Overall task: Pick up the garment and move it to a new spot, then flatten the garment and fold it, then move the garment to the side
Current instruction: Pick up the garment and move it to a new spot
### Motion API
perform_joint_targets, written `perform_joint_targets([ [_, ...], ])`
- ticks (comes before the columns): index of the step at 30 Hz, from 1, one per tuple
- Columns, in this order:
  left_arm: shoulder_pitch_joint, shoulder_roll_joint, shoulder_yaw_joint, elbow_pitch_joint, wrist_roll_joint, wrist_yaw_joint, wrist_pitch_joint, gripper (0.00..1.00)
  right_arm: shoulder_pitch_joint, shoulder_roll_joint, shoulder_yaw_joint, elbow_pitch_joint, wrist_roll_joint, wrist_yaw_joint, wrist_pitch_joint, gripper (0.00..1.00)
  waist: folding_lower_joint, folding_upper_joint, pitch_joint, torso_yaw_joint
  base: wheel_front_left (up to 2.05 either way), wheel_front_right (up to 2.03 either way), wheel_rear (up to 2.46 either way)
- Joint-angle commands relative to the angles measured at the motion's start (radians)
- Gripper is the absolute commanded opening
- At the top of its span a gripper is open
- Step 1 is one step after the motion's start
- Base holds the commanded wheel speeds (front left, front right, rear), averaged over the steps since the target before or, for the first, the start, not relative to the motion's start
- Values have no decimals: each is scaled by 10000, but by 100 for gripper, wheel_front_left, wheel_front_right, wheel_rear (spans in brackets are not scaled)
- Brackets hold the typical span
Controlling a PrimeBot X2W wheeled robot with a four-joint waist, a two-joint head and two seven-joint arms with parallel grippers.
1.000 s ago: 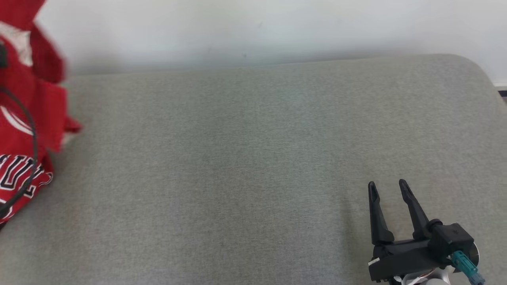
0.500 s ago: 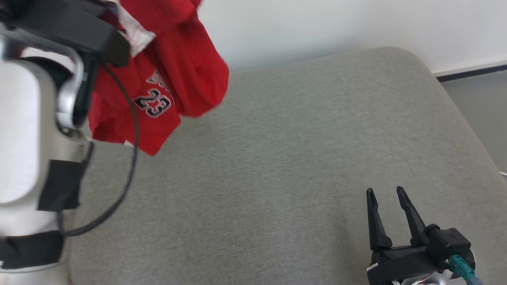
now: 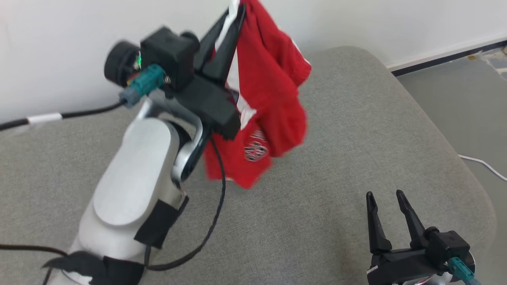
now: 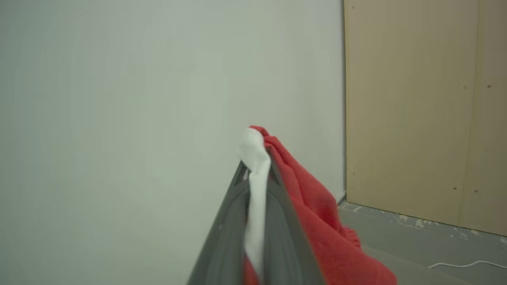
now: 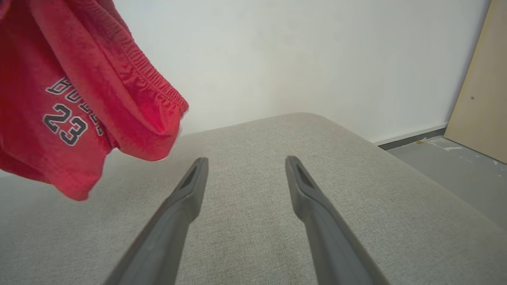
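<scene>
The left pincer [image 3: 234, 14] is raised high over the far edge of the grey upholstered cushion [image 3: 336, 221]. Its two fingers are pressed together on a strip of white trim [image 4: 255, 158] at the top of the red basketball shorts [image 3: 273, 87]. The shorts hang from that one pinch in a bunched drape above the far middle of the cushion. Their lowest hem appears to be clear of the fabric surface, though the head view does not settle that.

The shorts look light and quite limp. The cloth collapses into folds under its own weight, and it is blurred at the lower edge, which suggests it swings easily. Nothing about it is fragile. The smooth knit could slide through a narrow pinch, so the gathered elastic waistband [image 5: 146, 75], seen in the right wrist view above the number 23 [image 5: 65, 128], seems the firmest place to take hold. For flattening, two spread holds along the waistband or at the hem corners would probably serve better than the single trim pinch.

Toward the near right corner of the cushion, the right pincer [image 3: 385, 196] is held in the air with its fingers wide apart and nothing between them.

By count there is one garment, two pincers and one cushion. One thin white cable [image 3: 481, 164] lies on the floor beyond the cushion's right edge.
</scene>
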Motion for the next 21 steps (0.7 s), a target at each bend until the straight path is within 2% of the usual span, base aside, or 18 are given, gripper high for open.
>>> perform_joint_targets([
  [1,221,-25,-6,68,-36,20,-90,0,133,-12,10,-2,-21,-18,-13,100,0,0,1,-28,0,0,0],
  [12,2482,360,231,1747,-520,258,-977,0,-11,-15,1,56,-142,-18,-12,100,0,0,166,359,0,0,0],
  [21,3399,224,74,3976,-900,162,-1597,0,-126,-17,137,197,-192,-18,-12,100,0,0,66,595,0,0,0],
])
